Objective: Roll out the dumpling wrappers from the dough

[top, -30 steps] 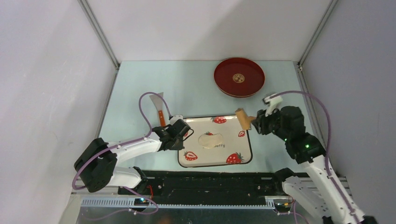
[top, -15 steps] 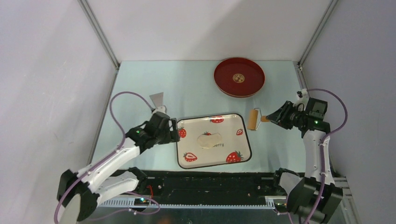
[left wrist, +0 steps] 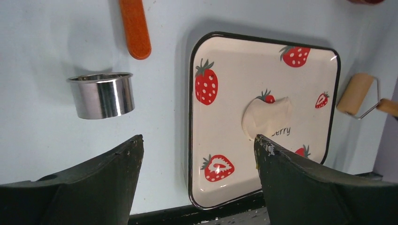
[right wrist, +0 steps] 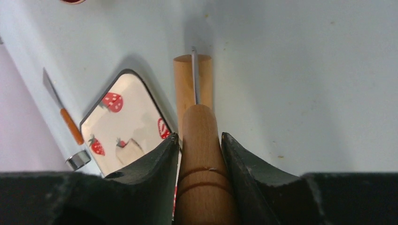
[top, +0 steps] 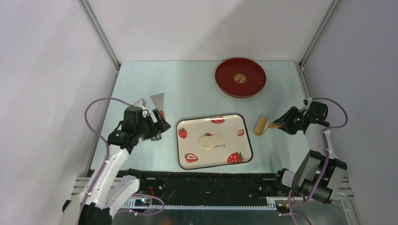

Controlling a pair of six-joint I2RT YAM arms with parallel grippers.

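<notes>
Likely soft and tearable, the dough (top: 211, 140) wants pressing, not pinching; right end effector (top: 280, 124) clamps roller handle (right wrist: 201, 131), left end effector (left wrist: 197, 143) gapes.

Robot lab test cell: plain pale walls (top: 47, 70) boxing scene, aluminium frame posts (top: 100, 33) at upper corners, light blue table (top: 187, 89), robot arms (top: 109, 162) bolted to black rail (top: 211, 185) along bottom edge.
</notes>
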